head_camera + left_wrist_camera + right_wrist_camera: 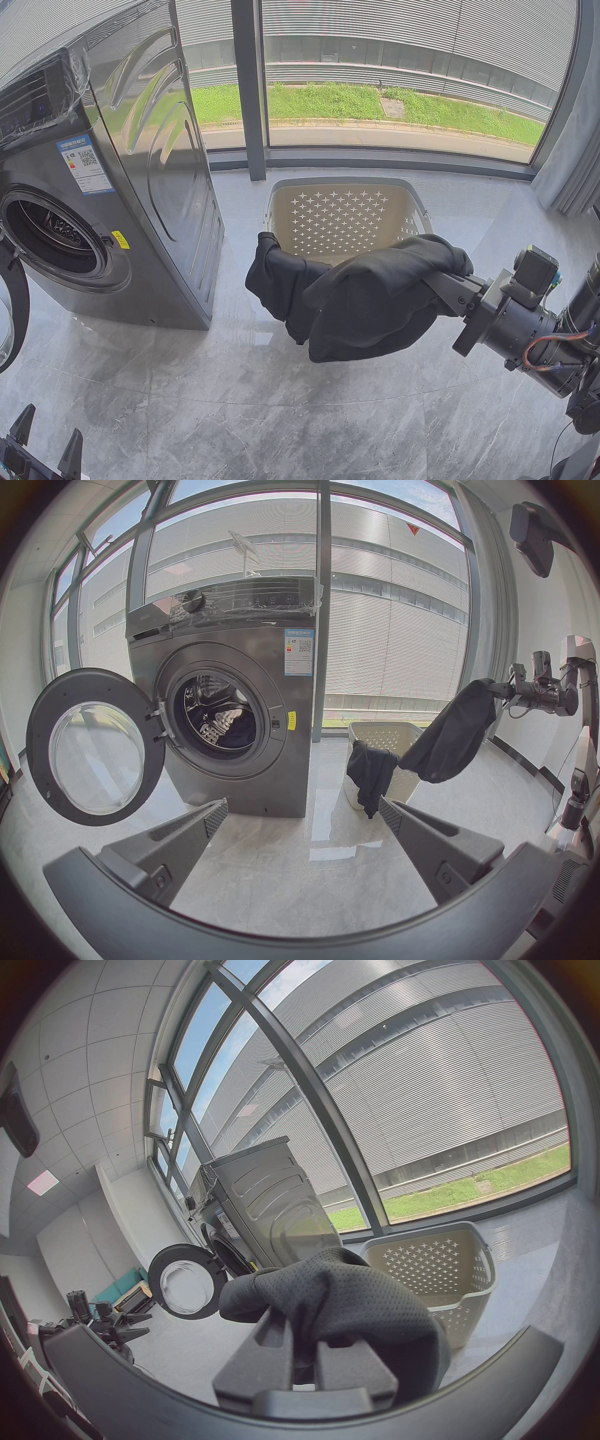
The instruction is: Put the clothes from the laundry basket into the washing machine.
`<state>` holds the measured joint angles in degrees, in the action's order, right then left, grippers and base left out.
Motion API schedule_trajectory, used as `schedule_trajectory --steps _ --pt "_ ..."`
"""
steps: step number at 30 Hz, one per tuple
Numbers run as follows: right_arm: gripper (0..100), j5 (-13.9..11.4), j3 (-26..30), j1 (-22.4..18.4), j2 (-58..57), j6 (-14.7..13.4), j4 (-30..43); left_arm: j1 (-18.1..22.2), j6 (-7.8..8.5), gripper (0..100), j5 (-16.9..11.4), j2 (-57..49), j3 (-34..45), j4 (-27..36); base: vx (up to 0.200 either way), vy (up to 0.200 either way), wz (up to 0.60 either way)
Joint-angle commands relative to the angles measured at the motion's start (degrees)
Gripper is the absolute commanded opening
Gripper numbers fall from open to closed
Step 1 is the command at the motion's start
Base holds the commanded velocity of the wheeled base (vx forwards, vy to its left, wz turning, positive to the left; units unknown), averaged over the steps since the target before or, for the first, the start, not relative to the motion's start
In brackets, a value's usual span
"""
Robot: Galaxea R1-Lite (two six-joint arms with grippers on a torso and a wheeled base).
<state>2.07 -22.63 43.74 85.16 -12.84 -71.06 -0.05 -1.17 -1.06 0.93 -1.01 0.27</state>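
Note:
My right gripper (pixel 445 281) is shut on a dark garment (pixel 369 300), held up in the air in front of the beige laundry basket (pixel 347 212); the cloth drapes over the fingers (pixel 275 1347). A second dark garment (pixel 281 284) hangs over the basket's near rim. The grey washing machine (pixel 112 187) stands at the left with its round door (pixel 94 755) swung open and the drum (pixel 215 717) showing. My left gripper (pixel 47 437) sits low at the near left, open, with nothing between its fingers (pixel 187 836).
A large window (pixel 400 75) with a dark pillar (pixel 249 87) runs behind the basket, and a grey curtain (pixel 572 162) hangs at the far right. Grey marble floor (pixel 250 406) lies open between the machine, the basket and me.

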Motion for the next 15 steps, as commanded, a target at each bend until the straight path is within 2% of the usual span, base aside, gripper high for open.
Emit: schedule_trajectory --steps 1,3,5,9,15 --pt "0 0.1 -0.1 0.0 0.0 0.0 0.0 0.0 0.12 100 0.1 -0.9 0.9 0.0 0.000 0.000 0.00" --pt "0 1.0 -0.1 0.2 0.0 0.1 0.0 0.0 0.03 100 0.0 -0.9 0.9 0.0 0.000 0.000 0.00" --pt "0 2.8 -0.2 0.6 -0.1 0.1 0.5 0.0 0.03 100 0.0 -0.9 0.9 0.0 0.000 0.200 0.00" --pt "0 4.0 -0.7 0.2 0.3 0.1 0.6 0.0 -0.06 100 0.0 -0.9 0.9 0.0 0.000 0.200 0.00" --pt "0 4.3 -1.0 0.1 0.4 0.1 0.6 0.0 -0.06 100 0.0 -0.9 0.9 0.0 0.000 0.200 0.00"
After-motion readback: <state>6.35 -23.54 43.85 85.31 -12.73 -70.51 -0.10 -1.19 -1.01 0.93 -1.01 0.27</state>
